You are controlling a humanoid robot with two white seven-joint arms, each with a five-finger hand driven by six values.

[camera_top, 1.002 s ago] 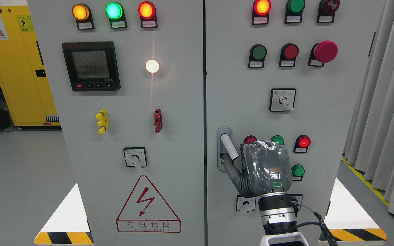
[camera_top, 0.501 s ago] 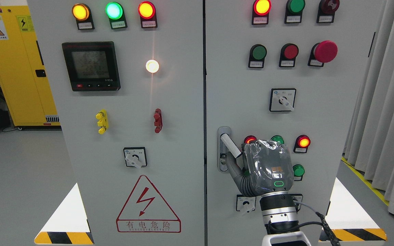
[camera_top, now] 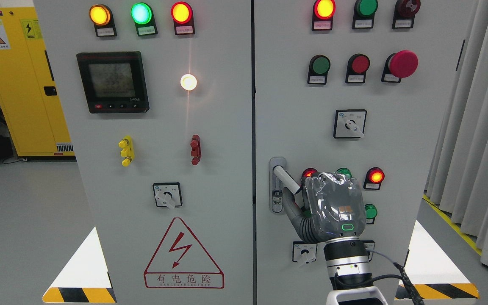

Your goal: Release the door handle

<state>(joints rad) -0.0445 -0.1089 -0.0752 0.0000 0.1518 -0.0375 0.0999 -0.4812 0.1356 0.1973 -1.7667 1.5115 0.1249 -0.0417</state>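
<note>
The pale grey painted sheet-metal cabinet doors (camera_top: 223, 127) look matt and smooth, barely any sheen. The silvery metal lever door handle (camera_top: 285, 179) has a brushed, slightly shiny finish. The robot's right hand (camera_top: 333, 207) is dark grey plastic wrapped in crinkly clear film that catches the light, with a polished metal wrist ring below it. The big red mushroom button (camera_top: 403, 63) is glossy plastic. The pale grey pleated cloth curtain (camera_top: 477, 140) looks soft and matt. The yellow metal cabinet (camera_top: 19, 84) is semi-gloss paint.

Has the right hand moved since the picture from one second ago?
Yes. The right hand has shifted slightly right and up, judged against the round green lamp beside it, which it now partly covers.
</note>
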